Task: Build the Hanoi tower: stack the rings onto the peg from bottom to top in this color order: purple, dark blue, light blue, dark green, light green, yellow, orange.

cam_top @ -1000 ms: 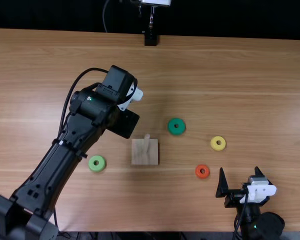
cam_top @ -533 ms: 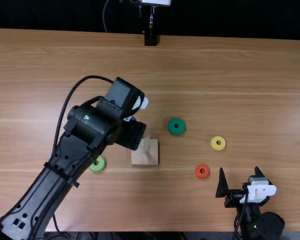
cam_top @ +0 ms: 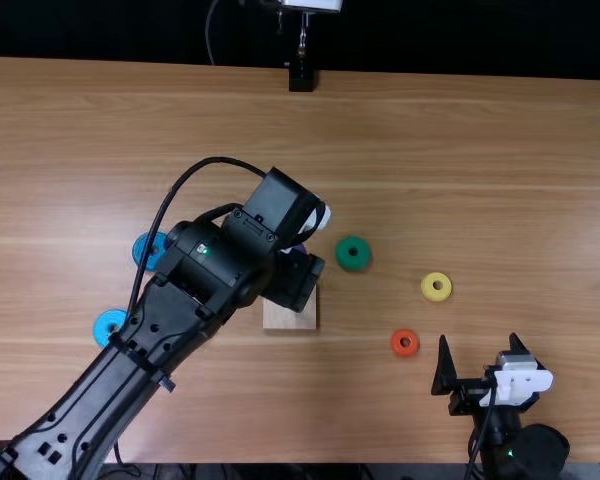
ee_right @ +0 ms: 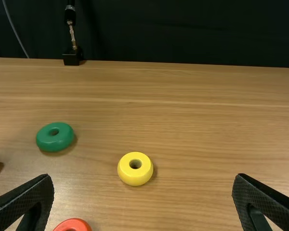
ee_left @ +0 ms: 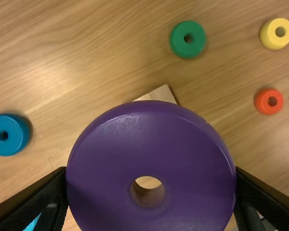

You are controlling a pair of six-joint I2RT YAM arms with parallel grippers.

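Light brown wood, that's the tabletop [cam_top: 500, 150], giving every ring flat footing! Across its left half reaches the black jointed left arm [cam_top: 215, 262], aimed at the centre. Lower right of the frame, the right gripper [cam_top: 478, 339] has its fingers spread around nothing, tucked clear, probably to leave its partner room. At centre sits the square pale wooden block [cam_top: 288, 318], the base, so everything converges here.

And the big one: the wide purple plastic-looking ring [ee_left: 192, 149], pinched at its rim by the left gripper [ee_left: 151, 169]! Held by opposite edges, its hole is free for the peg, though I cannot tell whether they line up. Purple goes first, surely, as the bottom layer.

Two round blue rings [cam_top: 101, 319] lie left, likely next. Right of the block sit a dark green ring [ee_left: 198, 42], a small yellow ring [ee_right: 127, 173] and the smallest, orange [cam_top: 395, 343], the finisher!
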